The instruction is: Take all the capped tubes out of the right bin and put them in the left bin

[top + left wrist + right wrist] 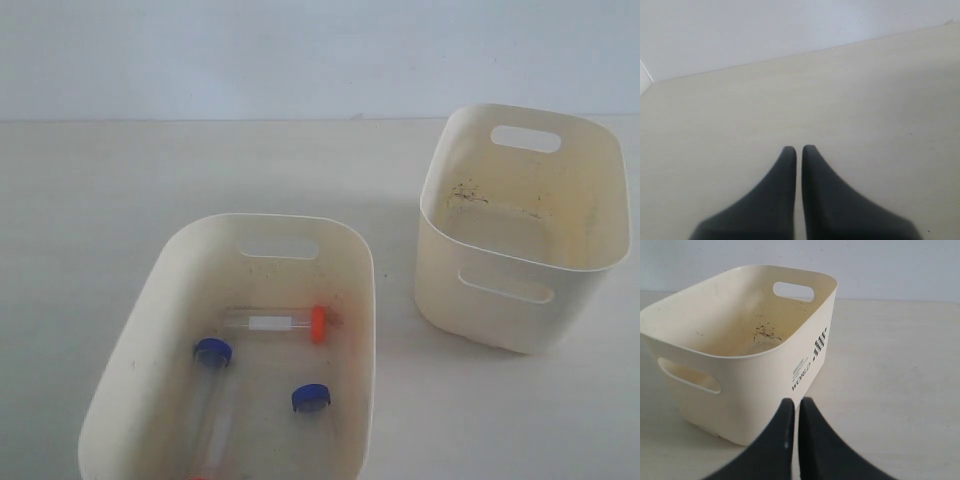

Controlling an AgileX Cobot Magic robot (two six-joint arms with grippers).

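The left bin [150, 300] holds several capped tubes: one lying crosswise with an orange cap [318, 323] and a white label, and two with blue caps [212, 350] [311, 397]. The right bin [520, 290] shows dark specks on its inner wall and no tube where I can see in. In the right wrist view the right bin [755, 385] stands close ahead, its floor hidden by the near wall. My right gripper [796, 401] is shut and holds nothing. Over bare table, my left gripper [799, 148] is shut and empty too. Neither gripper appears in the exterior view.
Both bins stand on a pale tabletop [90, 190] with a white wall [300, 50] behind. A gap of table separates the two bins. Black print marks the right bin's outer side [807, 367].
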